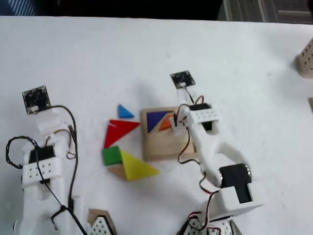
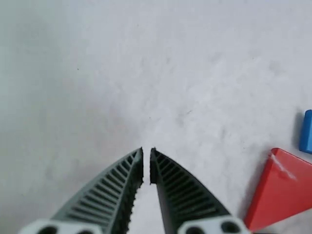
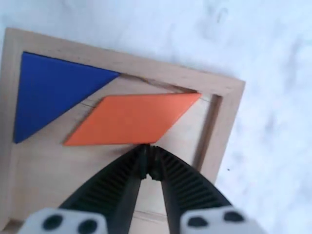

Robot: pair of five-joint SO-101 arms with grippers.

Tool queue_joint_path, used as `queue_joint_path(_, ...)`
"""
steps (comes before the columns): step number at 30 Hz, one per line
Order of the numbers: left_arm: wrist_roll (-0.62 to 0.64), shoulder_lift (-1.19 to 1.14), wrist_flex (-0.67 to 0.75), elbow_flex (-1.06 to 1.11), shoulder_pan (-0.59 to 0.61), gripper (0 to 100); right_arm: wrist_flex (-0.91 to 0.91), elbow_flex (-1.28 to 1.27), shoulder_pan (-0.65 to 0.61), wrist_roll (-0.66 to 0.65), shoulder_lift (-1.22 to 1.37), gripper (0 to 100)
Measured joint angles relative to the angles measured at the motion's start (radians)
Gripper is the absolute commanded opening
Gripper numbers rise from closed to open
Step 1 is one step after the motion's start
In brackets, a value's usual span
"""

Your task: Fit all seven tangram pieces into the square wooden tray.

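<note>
While right gripper [image 3: 148, 163] hangs pressed together, tips at edge of orange parallelogram [image 3: 131, 119] inside tray [image 3: 222, 126], piece looks thin, stiff, light, slick: push by edge, not pinch; left gripper [image 2: 146, 165] closed, empty, red triangle [image 2: 280, 190] beside.

A white table [image 1: 146, 54] spread across the high view, its surface faintly mottled. At its right edge stood a pale wooden block [image 1: 305, 59] dotted with small holes, cut off by the frame. Beyond the table's far edge ran a dark strip [image 1: 122, 7] — a blue-striped patch [image 1: 19, 7] at one corner, grey flooring [image 1: 269, 10] at the other.
</note>
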State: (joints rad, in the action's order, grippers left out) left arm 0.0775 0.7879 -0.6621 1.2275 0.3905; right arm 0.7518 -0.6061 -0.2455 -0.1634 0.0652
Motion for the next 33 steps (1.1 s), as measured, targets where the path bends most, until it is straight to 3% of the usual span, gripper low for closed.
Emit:
queue_joint_path(11, -0.002, 0.0, 0.0, 0.0, 0.0, 5, 0.055, 0.008, -0.038, 0.014, 0.0, 1.7)
queue_joint_path(23, -0.002, 0.0, 0.0, 0.0, 0.0, 5, -0.092, 0.005, -0.046, 0.048, 0.003, 1.7)
queue_joint_path(33, -0.002, 0.0, 0.0, 0.0, 0.0, 5, -0.061, 0.006, -0.055, 0.049, 0.003, 1.7)
